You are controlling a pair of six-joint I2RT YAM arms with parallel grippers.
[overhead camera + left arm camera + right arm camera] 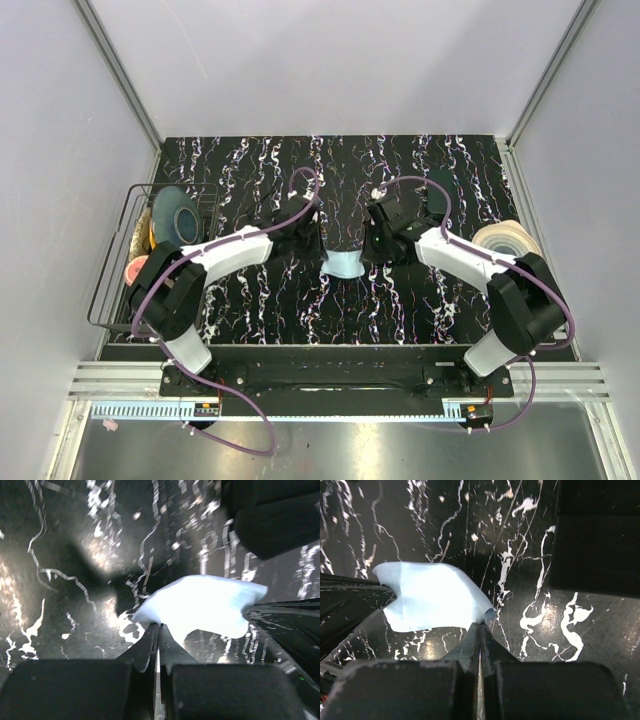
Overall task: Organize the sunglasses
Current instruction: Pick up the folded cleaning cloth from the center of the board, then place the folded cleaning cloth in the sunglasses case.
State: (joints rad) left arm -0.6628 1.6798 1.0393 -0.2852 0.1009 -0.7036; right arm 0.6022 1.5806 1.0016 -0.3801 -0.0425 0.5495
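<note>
Two robot arms are meeting at the middle of a black, white-veined table (400,310), sharing a pale blue cloth (345,265) between them. The left gripper (159,630) is pinching one corner of the cloth, its jaws pressed together with almost no gap showing. The right gripper (480,629) is doing the same at the opposite corner, jaws clamped narrow on a curled edge. The cloth is sagging between the two grips and lying partly on the tabletop, just in front of the arm bases.

In both wrist views the other gripper is holding the cloth's far edge.

At the table's left edge a wire basket (110,290) is holding a blue dish (180,215). Near the right edge, well apart from the cloth, a pale round plate-like item is sitting.
</note>
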